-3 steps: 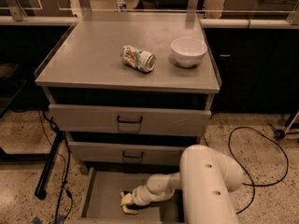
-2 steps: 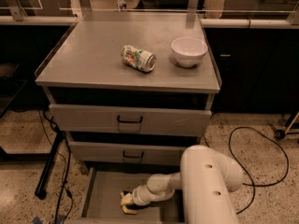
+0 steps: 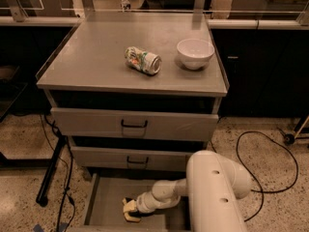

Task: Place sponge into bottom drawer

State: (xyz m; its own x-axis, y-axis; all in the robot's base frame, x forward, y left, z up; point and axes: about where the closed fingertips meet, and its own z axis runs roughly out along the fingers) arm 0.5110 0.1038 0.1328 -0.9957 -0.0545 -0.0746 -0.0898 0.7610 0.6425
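Note:
The bottom drawer (image 3: 107, 202) is pulled open at the foot of the grey cabinet, showing its plain grey floor. My white arm reaches down into it from the right. The gripper (image 3: 129, 209) is low inside the drawer near its front. The gripper's pale yellow fingers are at or just above the drawer floor. I cannot tell whether they rest on the floor.
A crushed printed can (image 3: 143, 60) and a white bowl (image 3: 195, 53) lie on the cabinet top. The two upper drawers with black handles (image 3: 133, 124) are closed. A black cable (image 3: 270, 163) loops on the floor at the right. A black stand leg (image 3: 48, 173) is at the left.

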